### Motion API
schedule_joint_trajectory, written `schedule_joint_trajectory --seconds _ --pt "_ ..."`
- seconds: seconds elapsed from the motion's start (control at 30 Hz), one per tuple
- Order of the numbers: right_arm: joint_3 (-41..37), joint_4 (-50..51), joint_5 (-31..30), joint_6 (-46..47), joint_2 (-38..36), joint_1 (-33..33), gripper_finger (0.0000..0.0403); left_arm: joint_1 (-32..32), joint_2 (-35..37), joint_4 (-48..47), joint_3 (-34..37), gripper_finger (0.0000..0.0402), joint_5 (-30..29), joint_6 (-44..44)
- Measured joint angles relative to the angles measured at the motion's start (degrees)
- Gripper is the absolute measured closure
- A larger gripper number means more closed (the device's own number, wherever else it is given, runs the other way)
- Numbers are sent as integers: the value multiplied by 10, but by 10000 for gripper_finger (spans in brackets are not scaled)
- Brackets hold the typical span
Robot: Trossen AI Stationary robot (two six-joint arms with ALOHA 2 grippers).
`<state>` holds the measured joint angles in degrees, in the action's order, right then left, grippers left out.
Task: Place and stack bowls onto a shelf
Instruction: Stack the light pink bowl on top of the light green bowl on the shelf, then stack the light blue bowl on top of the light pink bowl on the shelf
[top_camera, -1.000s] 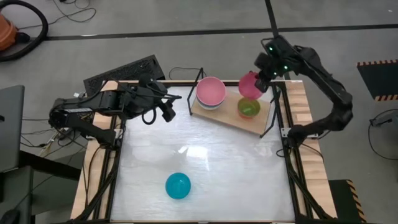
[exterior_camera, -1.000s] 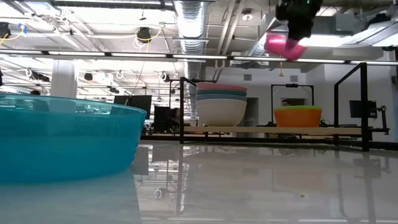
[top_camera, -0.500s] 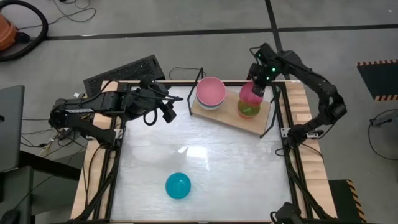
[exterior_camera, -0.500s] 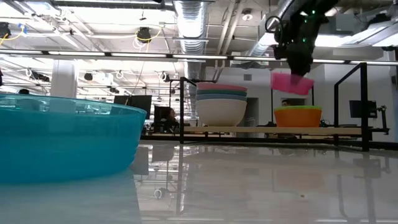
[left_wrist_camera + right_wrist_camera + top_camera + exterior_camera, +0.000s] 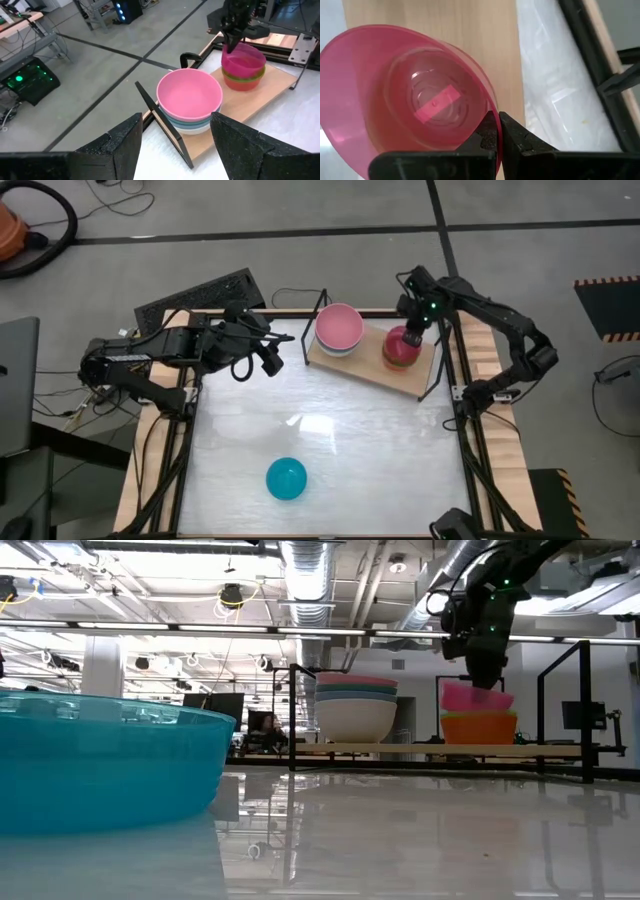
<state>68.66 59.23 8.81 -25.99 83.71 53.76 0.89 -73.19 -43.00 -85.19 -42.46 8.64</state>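
Low view shows the right gripper, clamped on the translucent magenta plastic bowl's rim, has lowered it onto the orange-and-green stack on the light-wood shelf, so release looks next, while the left gripper waits open at the table's left edge.

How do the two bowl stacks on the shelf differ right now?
The left stack stands free, no gripper on it; the right stack has its top magenta bowl pinched at the rim by the right gripper. The left stack is topped by a paler pink bowl over teal and white ones; the right stack shows lime green and orange-red beneath. In the low view the left stack is taller. Both sit upright on the shelf.
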Motion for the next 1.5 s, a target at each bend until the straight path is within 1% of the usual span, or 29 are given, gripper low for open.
schedule_joint_trajectory --seconds 0.17,0.37,0.7,0.87,1.0,1.13,1.2,1.27,1.37,1.5 --pt "-13 0 -14 0 0 1 379 0 0 0 0 180 0 1" --pt "-15 1 -16 3 0 7 375 0 0 0 0 180 0 1" --pt "-15 -2 -18 12 0 7 298 0 0 0 0 180 0 2" --pt "-12 5 -18 22 -1 7 248 0 0 0 0 180 0 2" --pt "32 36 -4 43 -1 6 220 0 0 0 0 180 0 2" --pt "117 85 40 72 -1 -9 212 0 0 0 0 180 5 2" --pt "164 106 66 89 -2 -25 214 0 0 0 0 180 26 2" --pt "209 120 80 106 -2 -48 216 0 0 -1 0 180 65 2" --pt "264 126 83 125 -2 -93 219 3 0 -15 0 180 159 7" --pt "313 125 84 136 -2 -159 219 23 0 -72 0 180 305 53"
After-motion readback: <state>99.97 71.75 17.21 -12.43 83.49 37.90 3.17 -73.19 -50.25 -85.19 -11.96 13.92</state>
